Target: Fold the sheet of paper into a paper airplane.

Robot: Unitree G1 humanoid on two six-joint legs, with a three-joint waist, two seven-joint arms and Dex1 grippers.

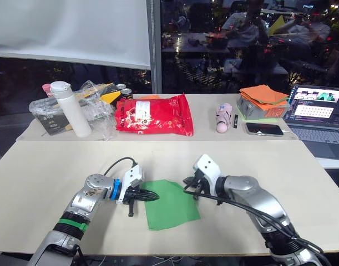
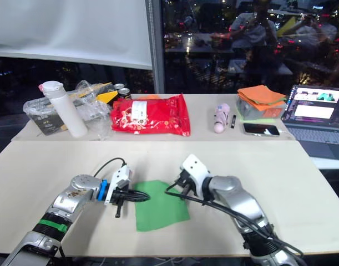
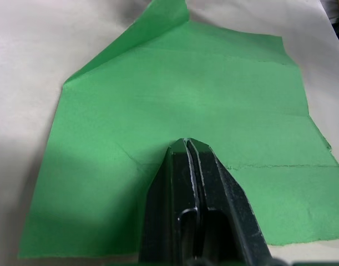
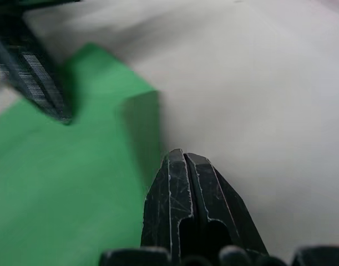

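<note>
Left gripper point(image 3: 190, 145), fingers pressed together, tips resting on the sheet of paper point(image 1: 170, 204). Right gripper point(image 4: 183, 158), fingers likewise together, at the sheet's far right corner, which is lifted. One green sheet lies flat on the near table point(image 1: 41, 177). Behind: one red bag point(image 1: 152, 114), label unreadable; one white bottle point(image 1: 72, 110); one laptop point(image 1: 316, 113).

Office or lab workspace at night: pale tables point(image 1: 47, 166), open laptop point(image 1: 316, 113), dark window point(image 1: 241, 44), roller blind point(image 1: 69, 27).
</note>
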